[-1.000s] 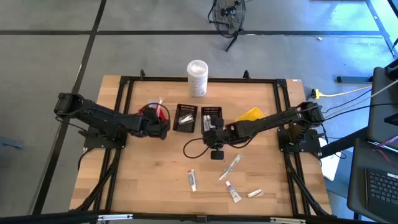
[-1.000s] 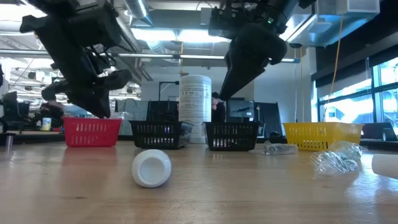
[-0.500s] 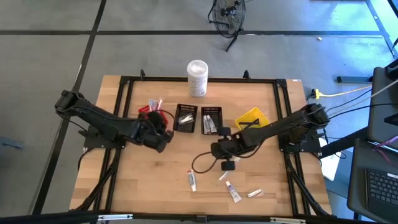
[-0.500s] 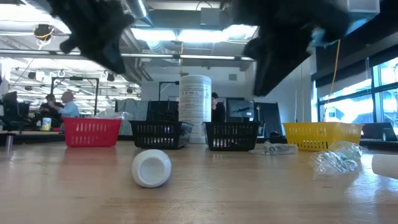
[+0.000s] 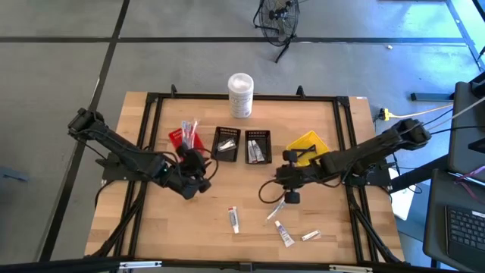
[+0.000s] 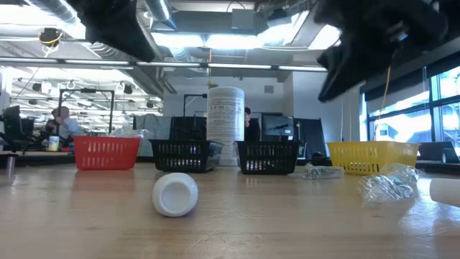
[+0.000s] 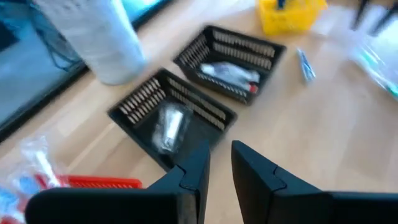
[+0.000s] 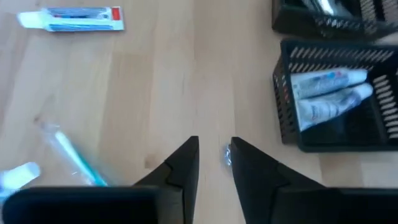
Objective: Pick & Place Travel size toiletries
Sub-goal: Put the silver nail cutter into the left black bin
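- Wood-topped table is seen from above with four travel toiletries loose on its near half: a white tube, a pale toothbrush, a second tube and a small sachet.
- The right gripper is held over the table's middle. From it, the toothbrush lies at about 7 o'clock and near, the first tube at 8 o'clock, the second tube at 6 o'clock and the sachet at 5 o'clock, all apart from it.
- In the right wrist view its fingers are parted by a narrow gap and nothing is gripped. The toothbrush and a white-capped tube are seen on bare wood ahead.
- Two tubes already lying in a black bin are shown there in detail; from above they are only pale specks.
- The left gripper is held at 5 o'clock of the red bin. Its fingers are only slightly apart and empty.
- The left wrist view shows a clear sachet in the nearer black bin.
- Only the low view shows a tube end-on and a crinkled clear wrapper.
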Tool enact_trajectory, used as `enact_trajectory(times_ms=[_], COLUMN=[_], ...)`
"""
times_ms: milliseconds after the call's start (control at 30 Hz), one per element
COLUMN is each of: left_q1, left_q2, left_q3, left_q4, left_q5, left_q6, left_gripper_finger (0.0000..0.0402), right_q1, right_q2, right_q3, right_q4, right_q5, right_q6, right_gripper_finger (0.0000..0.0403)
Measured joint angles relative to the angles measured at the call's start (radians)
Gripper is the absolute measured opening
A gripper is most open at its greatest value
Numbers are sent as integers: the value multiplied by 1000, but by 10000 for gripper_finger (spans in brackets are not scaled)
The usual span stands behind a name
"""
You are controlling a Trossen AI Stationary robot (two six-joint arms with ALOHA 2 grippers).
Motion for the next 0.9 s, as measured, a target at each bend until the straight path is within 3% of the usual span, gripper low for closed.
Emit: enact_trajectory(times_ms=[167, 333, 567, 733, 900], left_q1=[29, 55, 84, 98, 108], left_q2=[0, 0, 10, 16, 16], left_q3=[0, 0, -10, -36, -46], left_q4=[16, 41, 52, 75, 92], left_q5=[238, 238, 263, 253, 242], left_q6=[152, 184, 243, 262, 271], left_gripper_finger=[61, 61, 66, 88, 116], right_q1=[-3, -26, -72, -105, -129], right_q2=[16, 48, 122, 168, 182], right_q3=[-68, -70, -69, -69, -69], right_q4=[65, 95, 101, 94, 93], right_q5=[2, 5, -27, -26, -24], right_q6=[-50, -108, -132, -133, -158], right_gripper_finger=[87, 98, 164, 206, 223])
